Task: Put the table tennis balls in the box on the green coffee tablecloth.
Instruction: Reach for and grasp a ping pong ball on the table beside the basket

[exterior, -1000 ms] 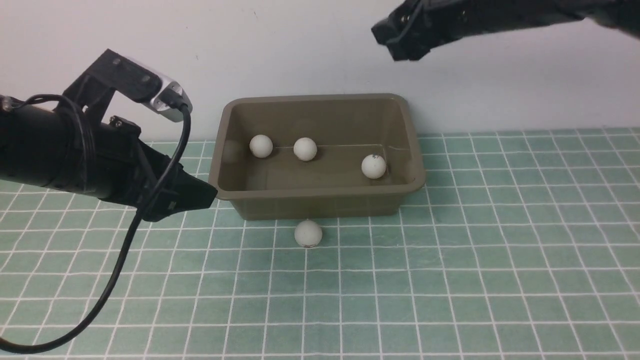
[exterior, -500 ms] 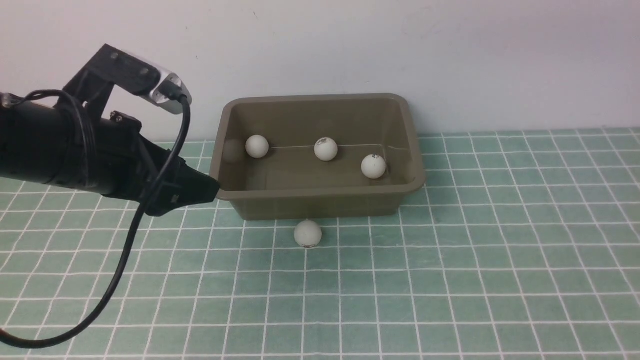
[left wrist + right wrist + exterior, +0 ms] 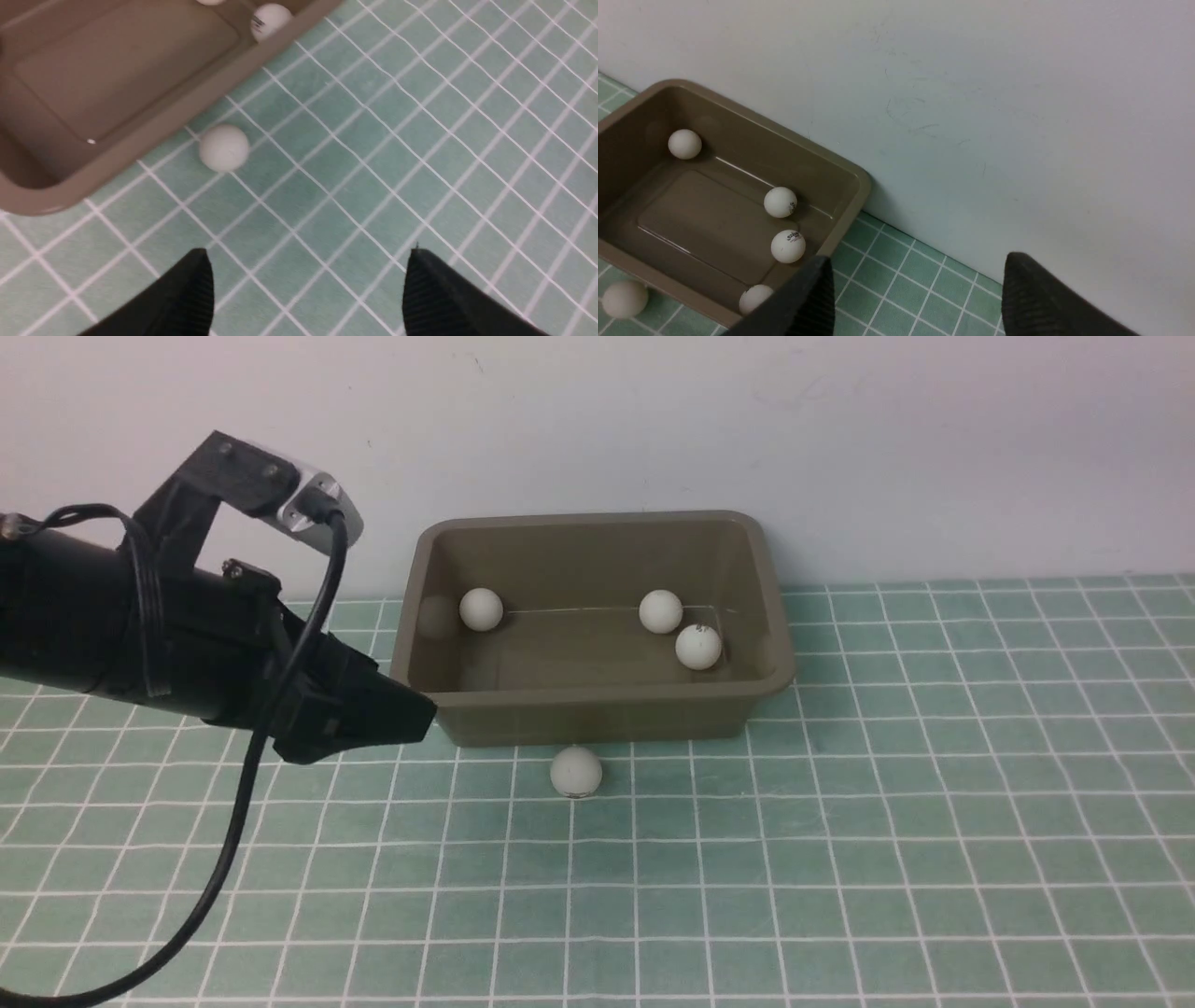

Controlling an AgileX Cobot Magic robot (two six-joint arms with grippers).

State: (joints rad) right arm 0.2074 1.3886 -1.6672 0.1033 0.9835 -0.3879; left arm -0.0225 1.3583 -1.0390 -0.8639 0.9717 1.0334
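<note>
Left claw (image 3: 308,254), right claw (image 3: 917,259): wide, empty
Small white balls (image 3: 780,202): four in olive-brown plastic tub (image 3: 597,714)
Fifth ball (image 3: 575,772): on teal grid cloth (image 3: 840,849), beside tub's near wall

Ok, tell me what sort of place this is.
Probably a robot test bench in a lab: a black left arm with a wrist camera, a bare white wall, and a box holding table tennis balls on the green coffee tablecloth.
</note>
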